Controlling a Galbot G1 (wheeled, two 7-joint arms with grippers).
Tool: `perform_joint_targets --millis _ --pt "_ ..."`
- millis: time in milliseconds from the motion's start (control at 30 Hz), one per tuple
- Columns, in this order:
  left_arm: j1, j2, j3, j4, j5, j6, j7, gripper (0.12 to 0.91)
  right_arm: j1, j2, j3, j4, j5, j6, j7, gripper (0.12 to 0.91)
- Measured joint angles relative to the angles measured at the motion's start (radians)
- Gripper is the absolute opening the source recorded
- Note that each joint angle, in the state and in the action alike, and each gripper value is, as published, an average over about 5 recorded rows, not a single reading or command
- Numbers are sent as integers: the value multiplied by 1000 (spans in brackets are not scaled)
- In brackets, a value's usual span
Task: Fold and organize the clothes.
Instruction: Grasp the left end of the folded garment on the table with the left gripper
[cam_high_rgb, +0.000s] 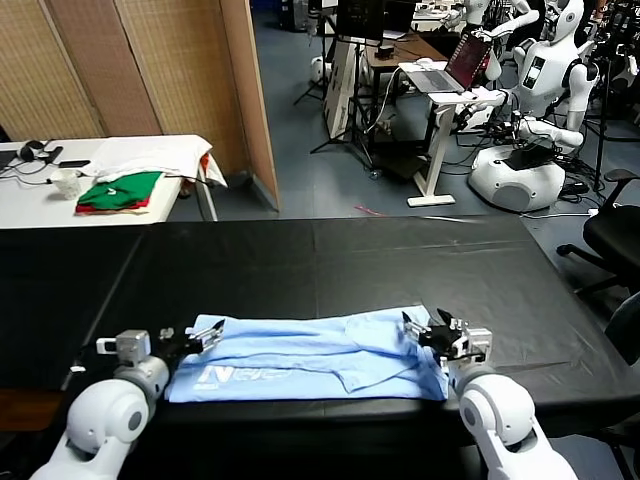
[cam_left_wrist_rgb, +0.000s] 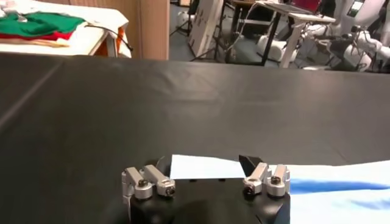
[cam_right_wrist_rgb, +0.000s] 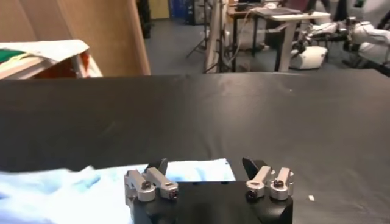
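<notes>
both end effectors, left (cam_high_rgb: 205, 337) and right (cam_high_rgb: 418, 330), sit wide open and empty at the t-shirt (cam_high_rgb: 310, 357) ends; it lies folded lengthwise along the desk (cam_high_rgb: 330, 260) near edge, released to settle flat.

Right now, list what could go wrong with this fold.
1. The T-shirt lies along the black table's near edge; it might slide off.
2. Left gripper and right gripper, jaws open, hover at the shirt's ends; closing could pinch several layers.
3. The wrinkled middle may fold unevenly.
</notes>
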Motion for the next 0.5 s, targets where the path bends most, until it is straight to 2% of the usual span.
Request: perform_joint_targets --millis 133,267,333,433,500 --pt "-13 -6 0 32 -4 -7 2 907 9 14 -1 -17 -1 1 1 882" --pt "-24 -13 -2 61 -15 -14 3 898 15 22 -1 -31 -2 7 0 767" --pt "-26 -16 -2 71 -20 -14 3 854 18 26 -1 -38 -3 15 -2 689" --pt "-29 -20 -2 81 -18 -15 3 703 20 34 -2 -45 -4 30 -1 483" --pt "-30 -22 -1 86 -12 -17 3 571 22 40 -3 -48 -5 44 4 331"
